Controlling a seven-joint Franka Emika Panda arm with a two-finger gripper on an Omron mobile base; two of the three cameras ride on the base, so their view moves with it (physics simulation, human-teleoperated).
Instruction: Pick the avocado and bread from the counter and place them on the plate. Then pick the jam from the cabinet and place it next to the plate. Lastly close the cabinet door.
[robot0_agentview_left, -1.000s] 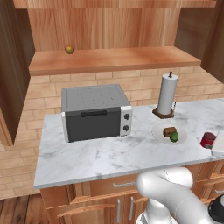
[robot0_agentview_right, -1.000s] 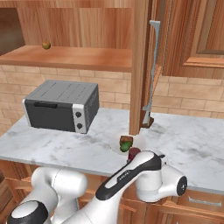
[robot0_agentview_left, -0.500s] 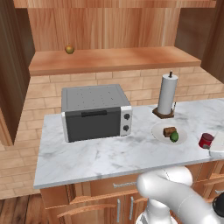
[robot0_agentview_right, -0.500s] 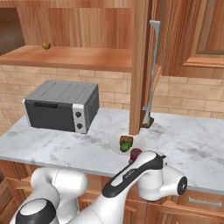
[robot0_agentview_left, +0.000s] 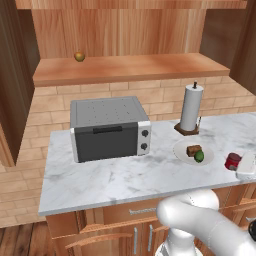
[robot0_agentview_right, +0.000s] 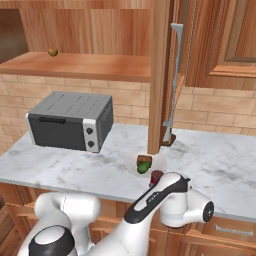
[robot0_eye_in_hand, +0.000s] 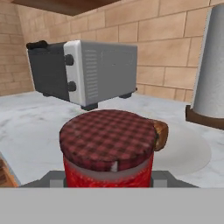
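A: Where is the jam (robot0_eye_in_hand: 107, 148) right now?

B: It sits low over the counter (robot0_agentview_left: 125, 175), just beside the plate (robot0_agentview_left: 182, 149), on the side away from the toaster oven (robot0_agentview_left: 109, 127). In the hand view the red jar with its checked lid is right in front, very close up.

A: Is the gripper (robot0_eye_in_hand: 107, 178) holding it?

B: It looks that way. A grey finger tip (robot0_eye_in_hand: 50, 178) shows on each side of the jar, close against it, so the jaws are closed on the jam.

A: What is on the plate?

B: The bread (robot0_agentview_left: 193, 150) and the avocado (robot0_agentview_left: 199, 156). They lie side by side, and the bread is the one nearer the toaster oven. In the hand view a bit of brown bread peeks out from behind the jar lid.

A: What else is near the plate?

B: A paper towel roll (robot0_agentview_left: 192, 108) stands upright on its wooden base, just behind the plate, close to the brick wall. The toaster oven is well apart from the plate, farther along the counter.

A: And the cabinet (robot0_agentview_left: 130, 40)?

B: It hangs above the toaster oven. Its door (robot0_agentview_right: 159, 75) stands open, sticking out over the plate in the right base view. A small yellow-brown fruit (robot0_agentview_left: 79, 56) sits on the shelf, right above the toaster oven.
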